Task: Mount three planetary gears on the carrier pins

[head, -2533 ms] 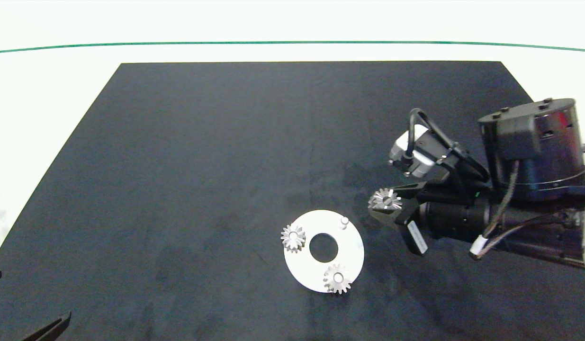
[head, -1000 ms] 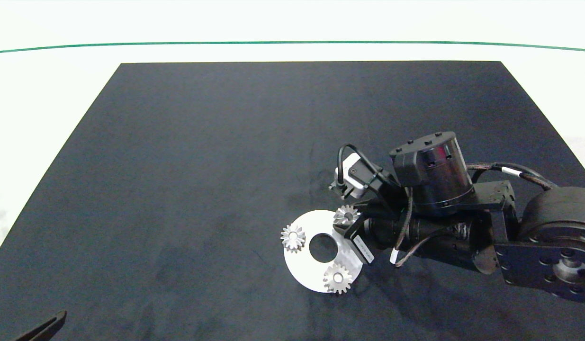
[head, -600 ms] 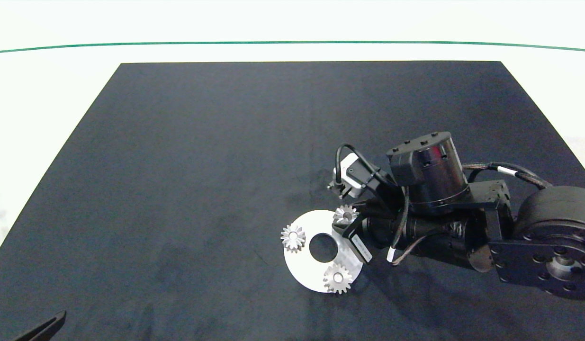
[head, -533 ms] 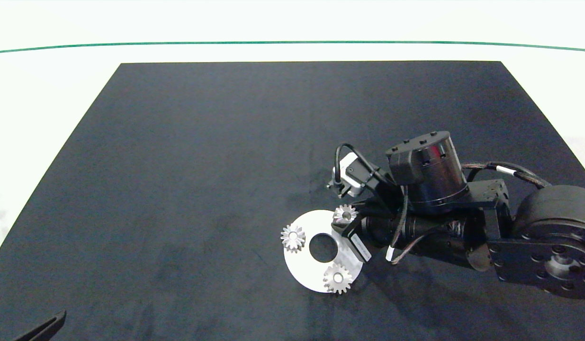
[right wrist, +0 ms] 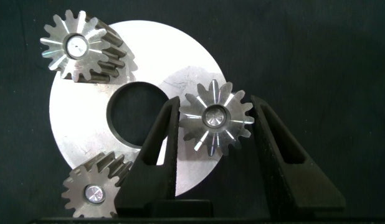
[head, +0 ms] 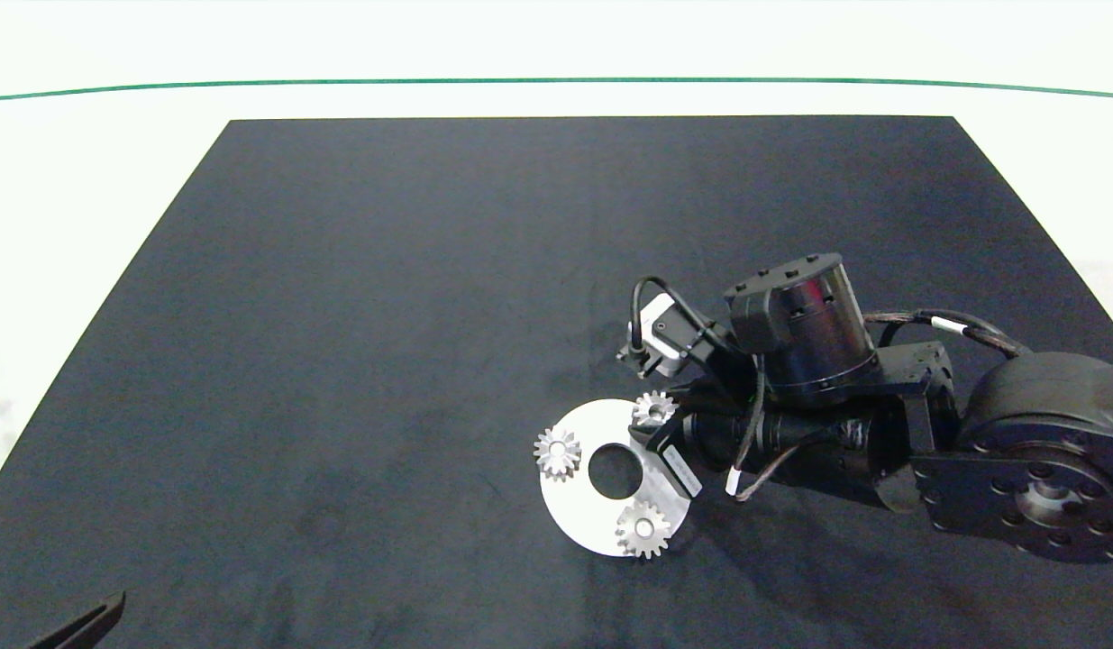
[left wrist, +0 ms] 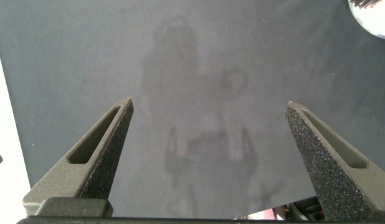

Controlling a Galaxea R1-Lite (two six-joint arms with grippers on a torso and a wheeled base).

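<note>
The white disc lies on the black mat near the front. Two planetary gears sit on carrier pins at its left and front, and the pins' whitish tops show in their bores. A third gear sits over the far-right pin, whose tip shows in its bore. My right gripper is letting go of this gear, one finger on each side. My left gripper stays open over bare mat at the front left corner.
The black mat covers most of the white table. A green line runs along the far side. The right arm's bulky wrist and joint hang over the mat right of the disc.
The right arm carried the third gear left from beside the disc to over the far-right pin. In the last second it only settled slightly. The left arm has not moved.
</note>
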